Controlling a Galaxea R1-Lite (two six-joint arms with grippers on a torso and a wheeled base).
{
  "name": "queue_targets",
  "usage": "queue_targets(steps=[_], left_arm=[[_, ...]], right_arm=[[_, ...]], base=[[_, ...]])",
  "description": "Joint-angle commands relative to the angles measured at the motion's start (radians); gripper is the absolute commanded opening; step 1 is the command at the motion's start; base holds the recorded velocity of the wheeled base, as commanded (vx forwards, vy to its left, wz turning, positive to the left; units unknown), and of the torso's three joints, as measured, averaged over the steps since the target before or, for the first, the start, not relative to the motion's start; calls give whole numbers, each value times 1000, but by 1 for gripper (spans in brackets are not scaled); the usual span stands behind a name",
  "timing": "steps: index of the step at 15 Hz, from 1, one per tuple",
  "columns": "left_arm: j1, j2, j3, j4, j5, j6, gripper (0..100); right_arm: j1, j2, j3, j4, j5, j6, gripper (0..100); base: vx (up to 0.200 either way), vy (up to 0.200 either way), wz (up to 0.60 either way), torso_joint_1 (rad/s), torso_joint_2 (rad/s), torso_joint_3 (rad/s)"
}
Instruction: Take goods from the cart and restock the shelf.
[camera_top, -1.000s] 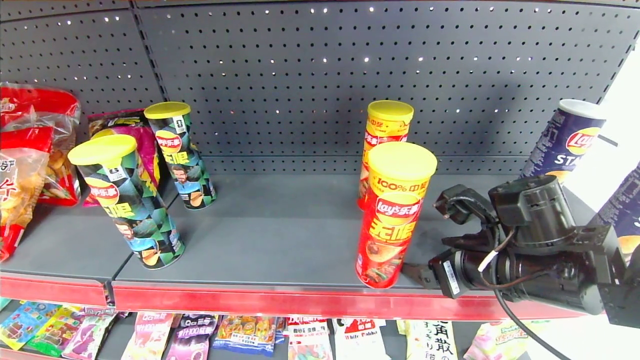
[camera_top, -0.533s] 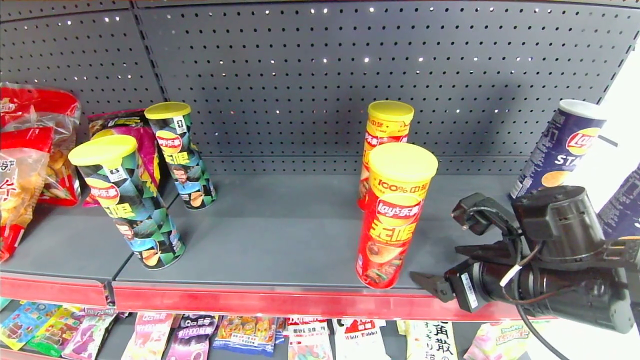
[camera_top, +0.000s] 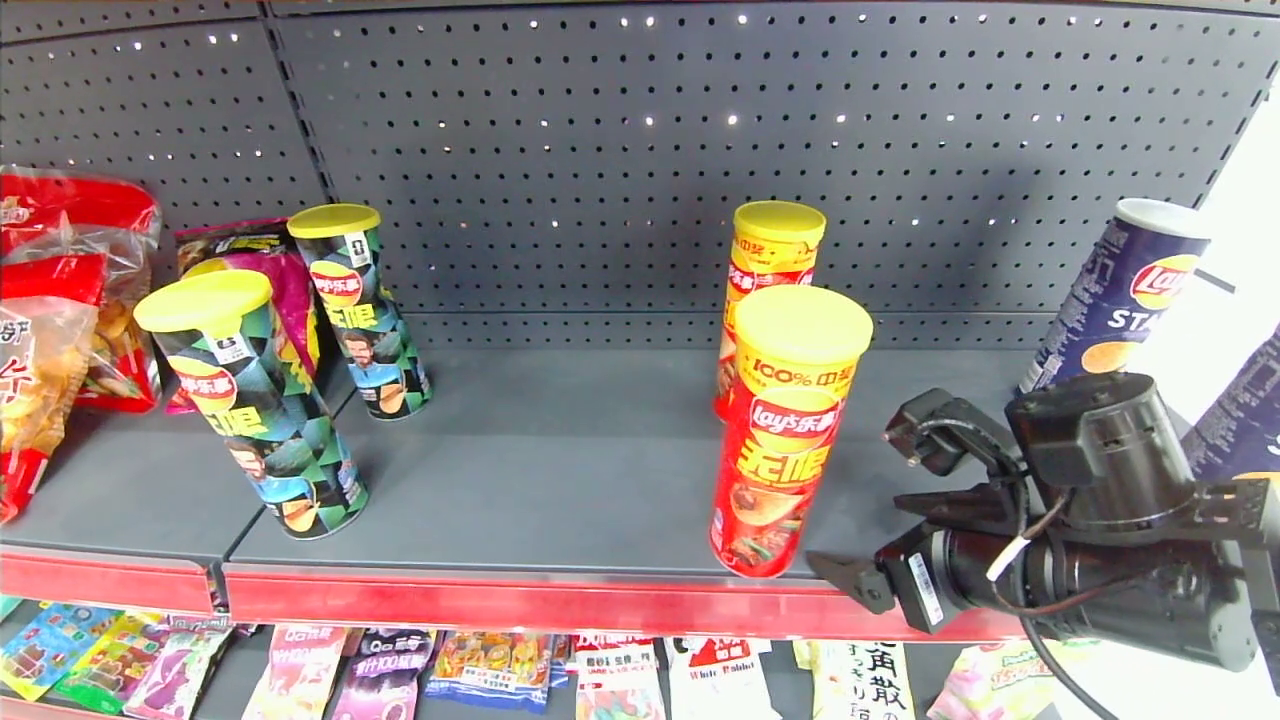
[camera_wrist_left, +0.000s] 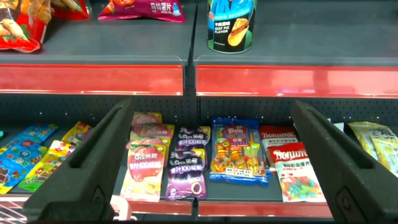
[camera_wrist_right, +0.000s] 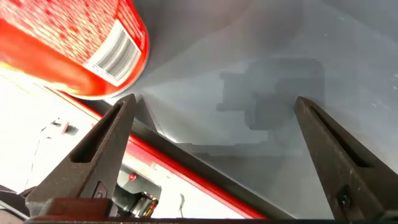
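A red chips can (camera_top: 790, 430) with a yellow lid stands upright near the front edge of the grey shelf (camera_top: 560, 470); its base also shows in the right wrist view (camera_wrist_right: 68, 43). My right gripper (camera_top: 860, 532) hovers just right of that can's base, open and holding nothing, with the shelf lip between its fingertips (camera_wrist_right: 214, 102). A second red can (camera_top: 772, 250) stands behind the first. My left gripper (camera_wrist_left: 211, 109) is open and faces the lower shelf below the red lip (camera_wrist_left: 280, 79).
Two green cans (camera_top: 250, 400) (camera_top: 360, 310) and snack bags (camera_top: 60, 300) fill the shelf's left part. Blue cans (camera_top: 1125, 285) stand at the far right, behind my right arm. Candy bags (camera_wrist_left: 239, 152) lie on the lower shelf. Bare shelf lies between the green and red cans.
My right gripper has drawn away to the right of the red can and dropped a little, then eased slightly back left. The can stays put.
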Motion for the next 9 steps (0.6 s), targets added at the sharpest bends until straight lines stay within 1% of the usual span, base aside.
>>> queue_targets(steps=[1,9], left_arm=[[0,0,0,0,0,0,100],[0,0,0,0,0,0,100]], right_arm=[[1,17,-8,-5,-1,1,100],[5,40,-28,-5,-1,1,100]], base=[[0,0,0,0,0,0],[0,0,0,0,0,0]])
